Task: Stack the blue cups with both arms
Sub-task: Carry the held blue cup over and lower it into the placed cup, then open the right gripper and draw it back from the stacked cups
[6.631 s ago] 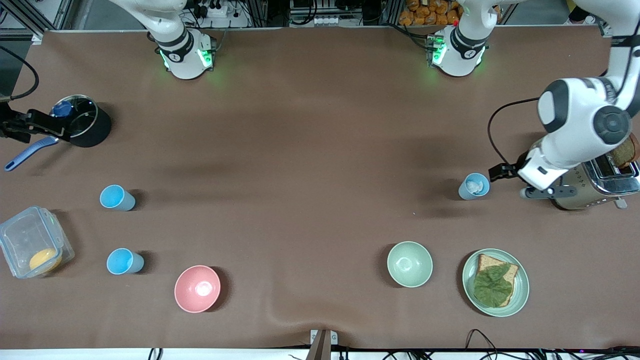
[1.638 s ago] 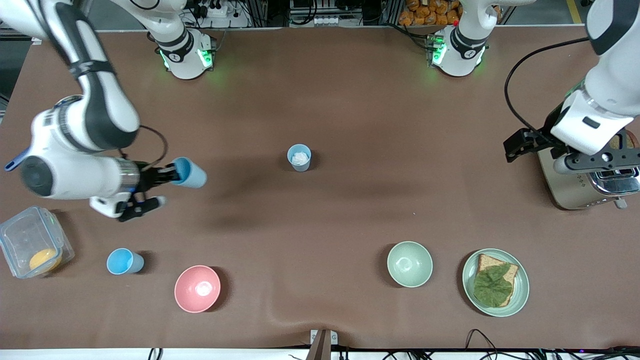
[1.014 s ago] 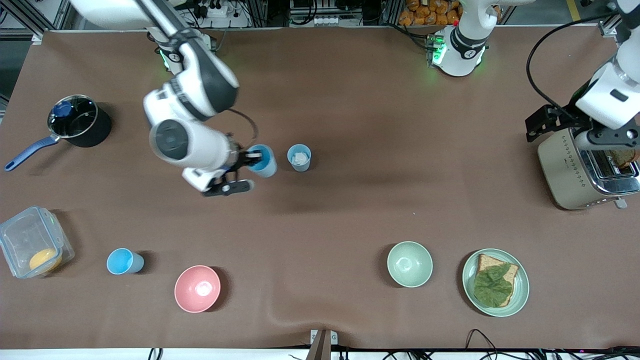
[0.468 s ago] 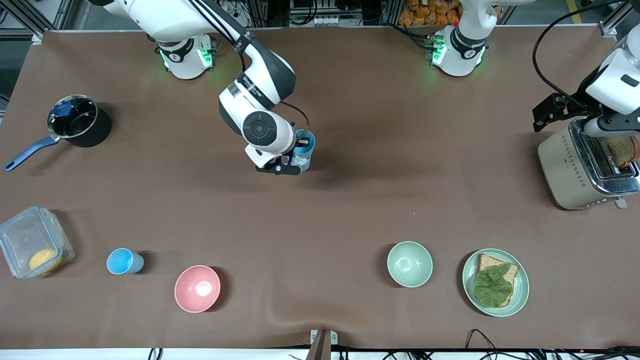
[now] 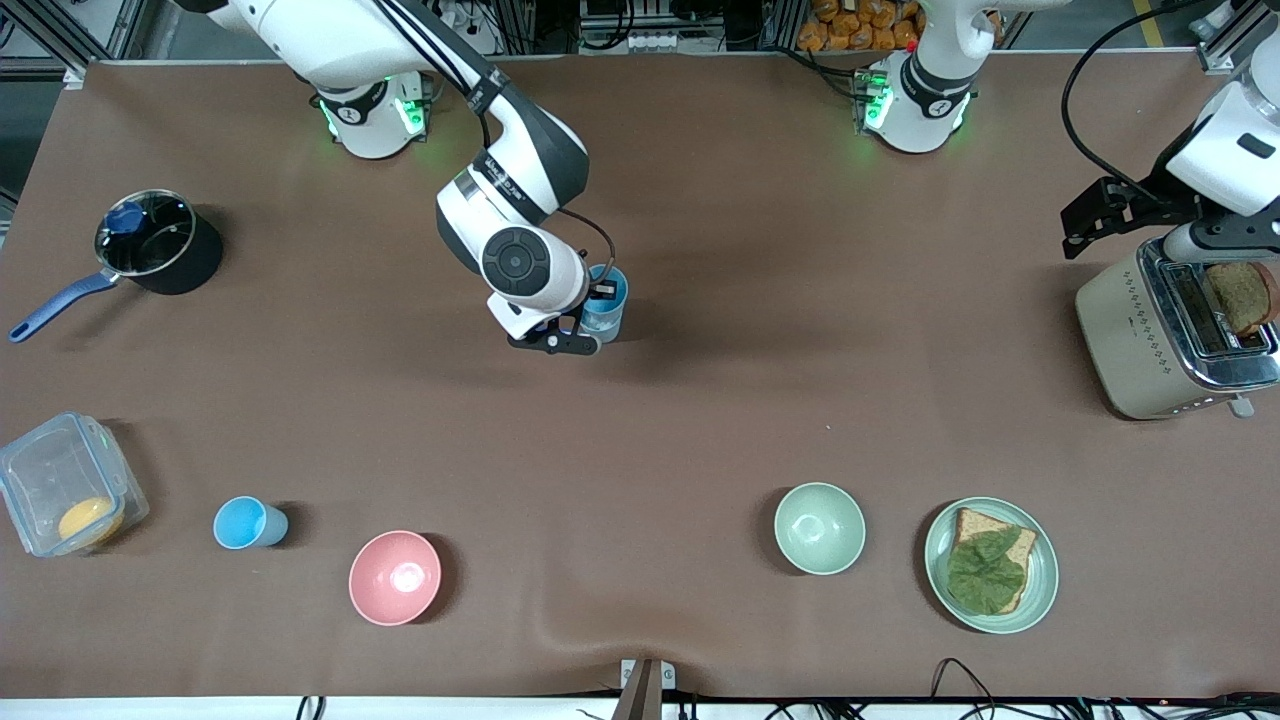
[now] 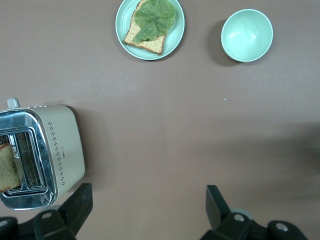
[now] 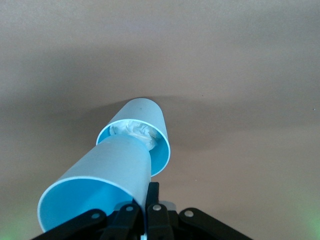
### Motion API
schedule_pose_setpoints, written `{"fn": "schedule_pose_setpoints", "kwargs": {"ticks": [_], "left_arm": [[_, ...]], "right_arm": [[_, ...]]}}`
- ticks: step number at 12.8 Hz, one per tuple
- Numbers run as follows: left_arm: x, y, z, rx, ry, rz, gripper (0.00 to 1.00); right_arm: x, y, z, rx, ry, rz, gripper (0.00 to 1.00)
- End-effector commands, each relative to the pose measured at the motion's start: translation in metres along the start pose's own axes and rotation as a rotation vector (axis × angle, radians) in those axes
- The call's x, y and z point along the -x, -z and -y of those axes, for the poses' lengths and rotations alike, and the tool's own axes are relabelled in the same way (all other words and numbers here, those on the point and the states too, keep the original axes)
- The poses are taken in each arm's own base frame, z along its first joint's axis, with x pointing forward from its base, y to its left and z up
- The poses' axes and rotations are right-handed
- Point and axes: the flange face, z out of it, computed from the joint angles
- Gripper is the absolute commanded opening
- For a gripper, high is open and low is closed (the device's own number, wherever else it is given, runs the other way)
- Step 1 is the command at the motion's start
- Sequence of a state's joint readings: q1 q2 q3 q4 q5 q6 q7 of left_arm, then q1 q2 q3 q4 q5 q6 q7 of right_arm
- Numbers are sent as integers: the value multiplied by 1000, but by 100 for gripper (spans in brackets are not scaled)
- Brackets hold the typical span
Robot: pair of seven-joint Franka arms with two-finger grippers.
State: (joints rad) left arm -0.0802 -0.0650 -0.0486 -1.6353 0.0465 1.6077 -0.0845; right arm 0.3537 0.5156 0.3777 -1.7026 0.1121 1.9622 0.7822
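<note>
Right gripper [image 7: 142, 212] holds the bright blue cup [image 7: 100, 177] by its rim, base entering the grey-blue cup [image 7: 145, 125] mid-table, toward the edge with the bases.
Both cups look light, stiff and smooth, so a rim pinch probably suffices, though it may slip. Left gripper [image 6: 145, 212] waits open over the toaster [image 5: 1165, 335] at the left arm's end.

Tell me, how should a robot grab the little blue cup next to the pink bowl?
Grip the lone blue cup by its rim wall, coming down from above with one pincer finger inside its open mouth and one outside. It stands upright beside the pink bowl, so the rim is probably the easiest part to reach.
</note>
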Motion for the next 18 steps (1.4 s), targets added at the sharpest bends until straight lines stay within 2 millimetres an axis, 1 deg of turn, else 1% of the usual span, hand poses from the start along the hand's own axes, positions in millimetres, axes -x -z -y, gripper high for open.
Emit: {"fn": "schedule_pose_setpoints", "kwargs": {"ticks": [1,3,4,5,6,7,8,9,10,11,12,13,14,15,16,18], "left_arm": [[6,6,-2,22,-28,7,100],[12,5,-8,20,-34,40,100],[12,5,-8,20,-36,42,100],[14,4,-8,19,-36,46,100],[14,3,-6,19,-33,52,100],[14,3,-5,19,-32,53,100],[14,2,-7,18,-35,54,100],[14,2,-6,18,-32,54,100],[14,2,-6,18,-32,54,100],[14,2,-6,20,-32,54,100],[14,4,-5,20,-32,50,100],[13,4,-5,20,-24,50,100],[12,4,-6,20,-13,47,100],[11,2,-7,22,-13,50,100],[11,3,-7,33,-10,48,100],[12,3,-8,65,-9,53,100]], "right_arm": [[2,-3,0,26,-15,-19,0],[0,-2,-3,26,-20,-21,0],[0,-2,-3,28,-21,-21,9],[-2,1,-5,23,-55,-23,54],[-3,3,-5,21,-128,-23,100],[-3,9,-5,17,-153,-29,100],[-9,17,-13,8,-168,-35,100],[-17,35,-27,-6,-190,-48,100],[-26,55,-49,-7,-195,-50,100],[-34,78,-73,-8,-146,-69,100],[-42,95,-97,4,-80,-76,100],[-52,109,-125,11,-61,-78,100],[-66,118,-156,10,-48,-76,100],[-73,128,-184,8,1,-71,100],[-79,137,-216,5,46,-77,100],[-85,146,-286,-4,84,-99,100]]}}
